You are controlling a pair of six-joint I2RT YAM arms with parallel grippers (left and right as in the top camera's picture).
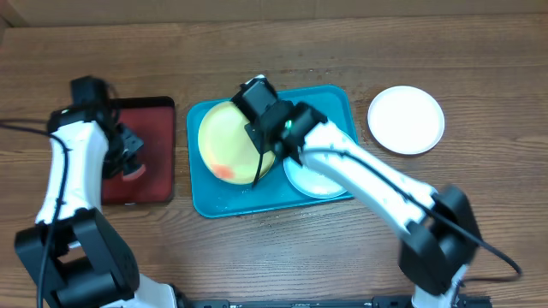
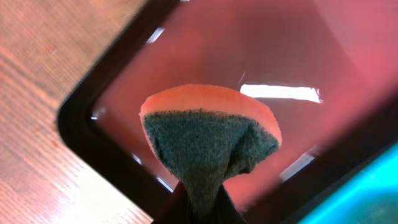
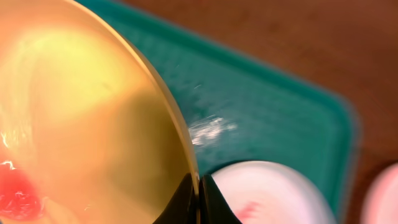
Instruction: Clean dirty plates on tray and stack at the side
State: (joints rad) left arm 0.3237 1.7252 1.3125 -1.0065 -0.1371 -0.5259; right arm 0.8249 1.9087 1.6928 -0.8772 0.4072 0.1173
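Showing a red smear [image 1: 224, 170], the yellow-green plate [image 1: 224, 137] is pinched at its rim by the right gripper [image 3: 199, 194] over the tray [image 1: 336, 99] at mid-counter, while a sponge [image 2: 208, 143] is clamped by the left gripper [image 2: 199, 208] near the left edge.

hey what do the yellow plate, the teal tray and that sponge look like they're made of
Yellow plate: probably plastic, smooth and glossy, with soft light reflections on its face.
Teal tray: likely plastic too, finely textured and semi-matte, with a pale patch of reflected light.
Sponge: soft orange foam with a dark green fibrous scouring layer that creases where it is pinched.
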